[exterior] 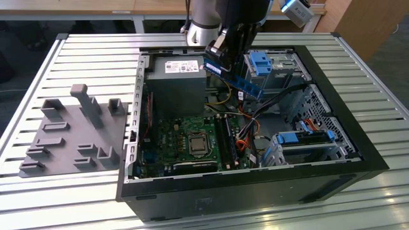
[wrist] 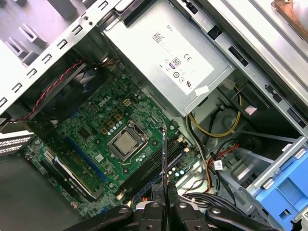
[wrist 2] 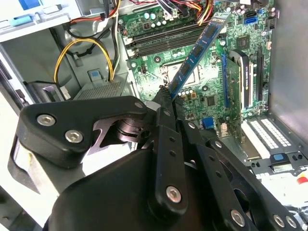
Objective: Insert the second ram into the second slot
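The second ram (exterior: 246, 84) is a thin dark-blue stick held in the air above the open computer case (exterior: 332, 184), tilted. My gripper (exterior: 217, 58) is shut near the middle of it. In the second wrist view the stick (wrist 2: 199, 48) runs from my fingertips (wrist 2: 162, 103) out over the green motherboard (wrist 2: 211, 98). In the first wrist view it shows edge-on (wrist: 164, 159) above the long dark memory slots (wrist: 153, 169). The slots (exterior: 227, 139) lie beside the processor socket (exterior: 197, 143). I cannot tell which one is the second slot.
A grey power supply (exterior: 176, 81) fills the case's far corner. Blue drive brackets (exterior: 262, 62) (exterior: 305, 139) and loose cables (exterior: 246, 124) sit toward the exterior view's right. An upright expansion card (wrist 2: 240, 82) stands on the board. A grey fixture plate (exterior: 70, 136) lies on the slatted table.
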`<state>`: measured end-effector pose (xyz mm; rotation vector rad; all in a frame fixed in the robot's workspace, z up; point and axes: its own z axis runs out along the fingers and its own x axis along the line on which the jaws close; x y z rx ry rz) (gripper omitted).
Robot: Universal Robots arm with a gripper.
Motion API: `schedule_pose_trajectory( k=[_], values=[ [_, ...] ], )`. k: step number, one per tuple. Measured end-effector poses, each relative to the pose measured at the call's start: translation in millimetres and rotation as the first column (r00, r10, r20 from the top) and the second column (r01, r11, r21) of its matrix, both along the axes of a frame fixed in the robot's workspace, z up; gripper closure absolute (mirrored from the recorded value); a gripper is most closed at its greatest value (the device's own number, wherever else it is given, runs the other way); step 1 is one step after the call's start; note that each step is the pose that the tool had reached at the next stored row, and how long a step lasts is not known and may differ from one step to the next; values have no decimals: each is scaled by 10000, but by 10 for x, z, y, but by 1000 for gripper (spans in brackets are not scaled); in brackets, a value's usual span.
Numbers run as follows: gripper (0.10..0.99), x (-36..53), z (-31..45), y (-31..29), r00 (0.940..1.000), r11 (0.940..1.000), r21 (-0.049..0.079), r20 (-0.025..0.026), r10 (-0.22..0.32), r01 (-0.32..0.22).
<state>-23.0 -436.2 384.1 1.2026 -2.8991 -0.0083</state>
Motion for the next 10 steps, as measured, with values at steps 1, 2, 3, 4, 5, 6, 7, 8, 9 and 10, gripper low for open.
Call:
schedule_pose_trajectory(
  k=[1, 2, 3, 4, 5, 6, 7, 8, 9, 10],
  values=[
    [949, 0, 0, 0, 10000, 10000, -1, 0, -25, 25],
    [949, 0, 0, 0, 10000, 10000, -4, 0, -55, 55],
    [949, 0, -1, 0, 10000, 10000, -6, 0, -87, 87],
    [949, 0, -2, 0, 9999, 9999, -11, 0, -115, 115],
    [949, 0, -2, 0, 9999, 9999, -20, 0, -143, 143],
    [949, 0, -2, 0, 9999, 9998, -23, 0, -172, 172],
    [949, 0, -2, 0, 9998, 9998, -28, 0, -203, 203],
    [949, 0, -2, 0, 9997, 9997, -32, 0, -233, 233],
    [949, 0, -3, 0, 9997, 9996, -39, 1, -262, 262],
    [949, 0, -3, 0, 9996, 9995, -43, 0, -298, 298]
  ],
)
